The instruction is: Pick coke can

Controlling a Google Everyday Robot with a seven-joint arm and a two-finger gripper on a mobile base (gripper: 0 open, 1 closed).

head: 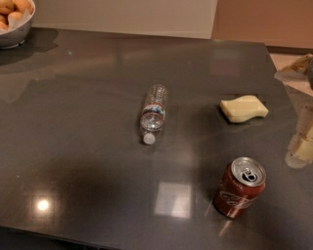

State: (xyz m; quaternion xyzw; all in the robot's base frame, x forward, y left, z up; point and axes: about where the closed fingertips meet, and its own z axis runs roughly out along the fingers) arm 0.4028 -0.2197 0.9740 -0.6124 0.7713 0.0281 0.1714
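Dark red coke can (pixel 239 187) stands lower right, ungrasped; gripper (pixel 302 146) hangs at right edge, fully open. Likely approach step: bring it over the can.

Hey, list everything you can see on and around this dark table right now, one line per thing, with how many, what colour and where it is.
coke can: one, dark red with a silver top, upright, front right of the table
water bottle: one, clear with a white cap, lying on its side mid-table, cap toward the front
sponge-like block: one, pale yellow, right side, behind the can
bowl: one, pale grey, far left corner, partly cut off
round food items: several, orange-tan, in the bowl; full count hidden
table: one, dark grey and glossy, fills most of the view
gripper: one, pale, at the right edge, apart from the can
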